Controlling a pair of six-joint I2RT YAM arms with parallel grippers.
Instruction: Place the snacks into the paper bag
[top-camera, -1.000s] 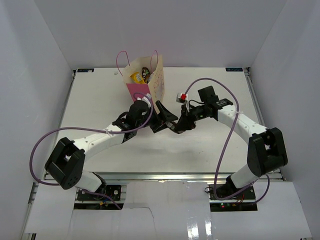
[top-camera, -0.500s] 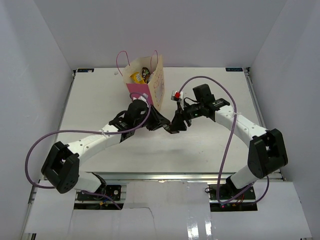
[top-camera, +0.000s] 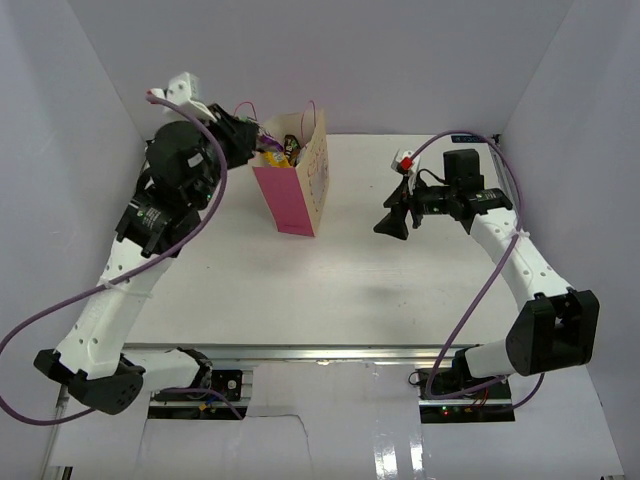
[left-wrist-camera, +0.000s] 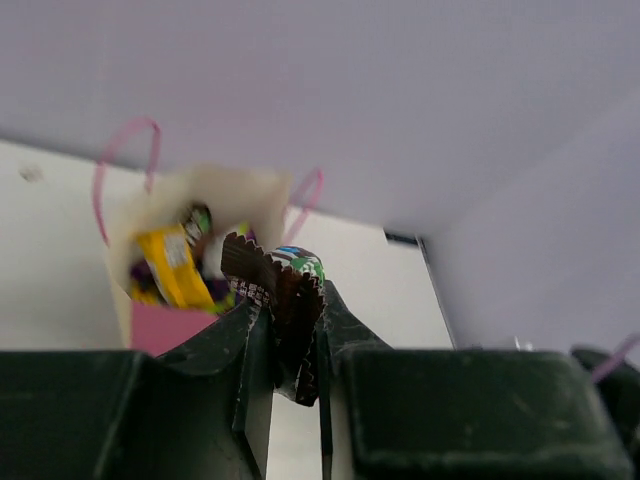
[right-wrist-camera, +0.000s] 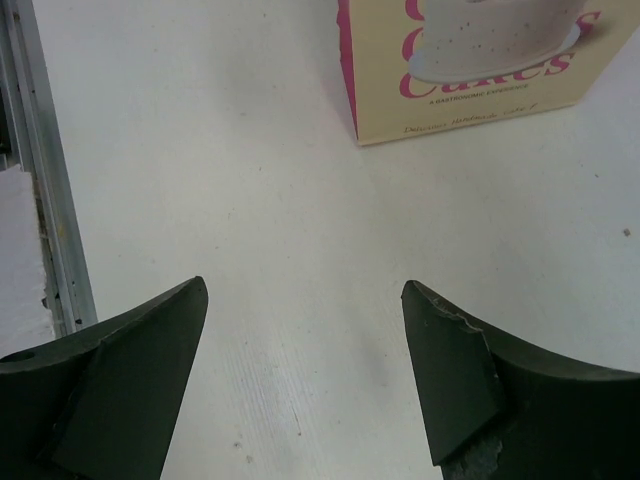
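Note:
The paper bag (top-camera: 292, 190) stands upright at the back of the table, pink front towards me, with yellow and dark snacks (top-camera: 280, 152) showing in its open mouth. My left gripper (top-camera: 250, 140) is raised beside the bag's top left rim. In the left wrist view my left gripper (left-wrist-camera: 290, 300) is shut on a dark brown candy wrapper (left-wrist-camera: 272, 275) with a green patch, and the bag (left-wrist-camera: 165, 328) with a yellow packet (left-wrist-camera: 172, 265) lies beyond it. My right gripper (top-camera: 386, 222) hovers open to the right of the bag. Nothing lies between the jaws of my right gripper (right-wrist-camera: 305, 288).
The bag's cream side (right-wrist-camera: 470, 70) with pink lettering faces the right wrist camera. White walls close in the table (top-camera: 400, 290) on three sides. A metal rail (right-wrist-camera: 45, 230) runs along the table edge in the right wrist view.
The two grippers were together mid-table. My left gripper shut on the brown wrapper and rose to the bag's mouth. My right gripper opened and drew back to the right.

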